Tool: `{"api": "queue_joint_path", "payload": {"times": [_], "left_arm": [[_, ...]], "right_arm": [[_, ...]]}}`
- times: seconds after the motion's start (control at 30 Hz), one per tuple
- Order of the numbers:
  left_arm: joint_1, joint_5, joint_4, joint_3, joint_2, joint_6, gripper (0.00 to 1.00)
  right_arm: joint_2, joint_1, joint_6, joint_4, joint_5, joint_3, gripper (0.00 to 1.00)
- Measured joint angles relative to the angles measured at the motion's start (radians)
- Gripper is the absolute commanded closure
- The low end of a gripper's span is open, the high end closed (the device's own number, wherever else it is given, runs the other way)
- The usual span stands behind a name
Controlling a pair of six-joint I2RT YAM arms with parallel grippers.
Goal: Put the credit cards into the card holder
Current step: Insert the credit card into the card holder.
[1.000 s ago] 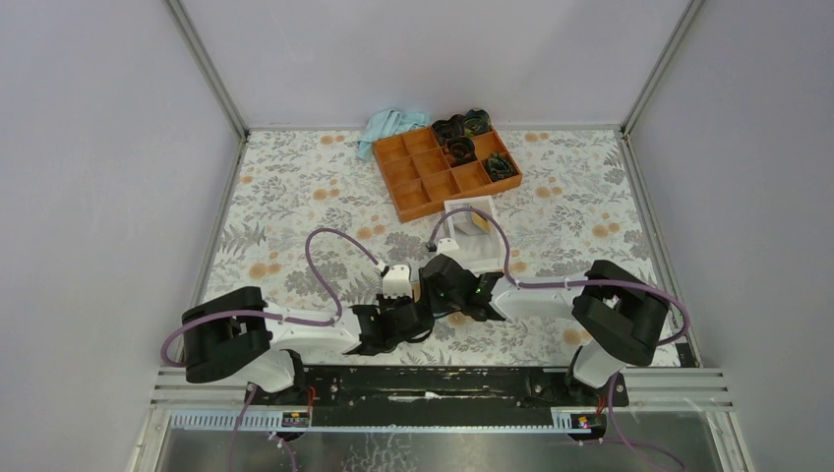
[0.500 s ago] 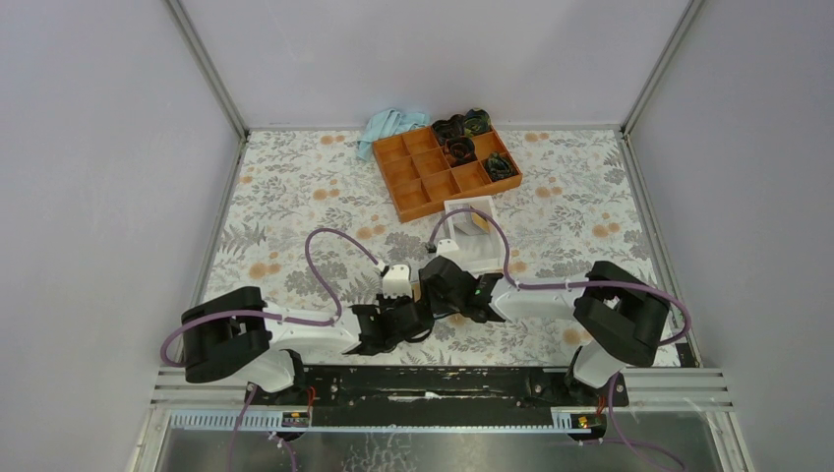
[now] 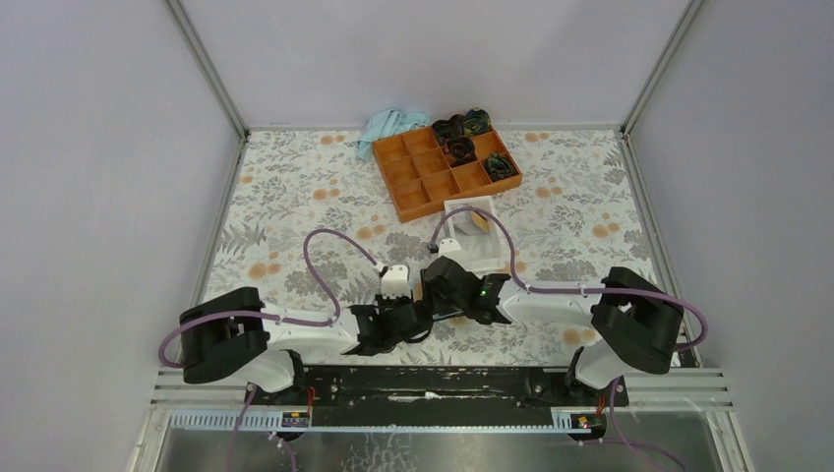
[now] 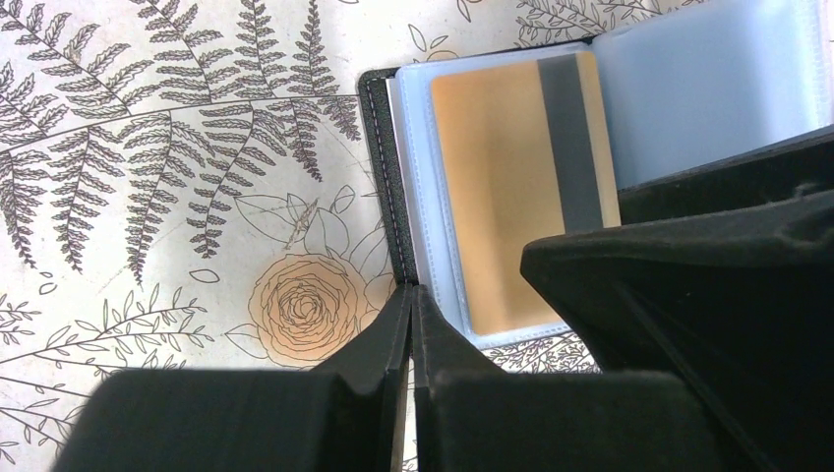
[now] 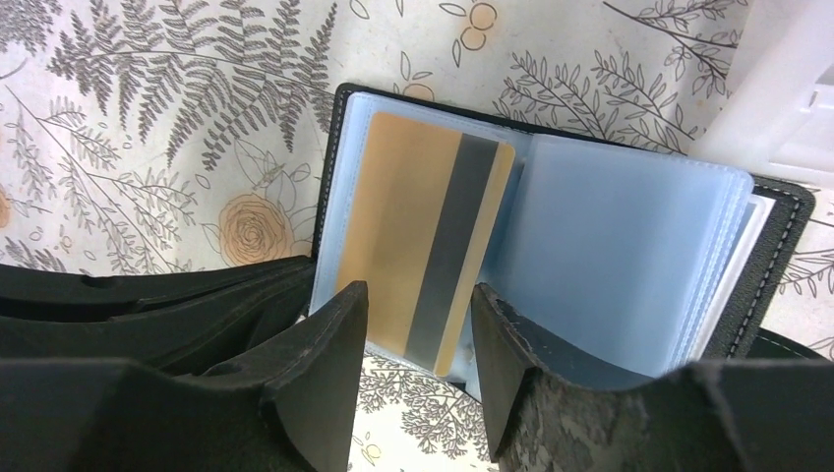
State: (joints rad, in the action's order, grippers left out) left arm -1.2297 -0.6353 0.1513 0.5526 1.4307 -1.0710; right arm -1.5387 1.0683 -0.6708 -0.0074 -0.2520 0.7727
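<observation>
thin, stiff-looking card (image 5: 393,216) lies in the floppy wallet (image 4: 382,157)
right gripper (image 5: 418,300) wide astride its near end, where i'd pinch; left gripper (image 4: 411,300) shut at the wallet's left edge.

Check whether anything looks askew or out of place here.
Only the credit card: it sits slightly tilted in a sleeve of the card holder, its near end just inside the sleeve's edge, between the fingers of the open right gripper. Nothing else stands out.
</observation>
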Motion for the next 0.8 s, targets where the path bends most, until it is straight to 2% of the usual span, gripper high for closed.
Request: {"api": "queue_joint_path", "payload": {"times": [0.47,0.67,0.8], "left_arm": [[0.0,0.0,0.005,0.0,-0.002,0.0,0.96],[0.0,0.0,0.009,0.0,-0.003,0.0,0.96],[0.0,0.0,0.046,0.0,-0.024,-0.001,0.9]], "right_arm": [[0.001,0.0,0.004,-0.018,-0.002,-0.006,0.49],[0.052,-0.001,0.023,-0.019,-0.029,-0.019,0.5],[0.087,-0.002,0.045,-0.023,-0.055,-0.018,0.52]]}}
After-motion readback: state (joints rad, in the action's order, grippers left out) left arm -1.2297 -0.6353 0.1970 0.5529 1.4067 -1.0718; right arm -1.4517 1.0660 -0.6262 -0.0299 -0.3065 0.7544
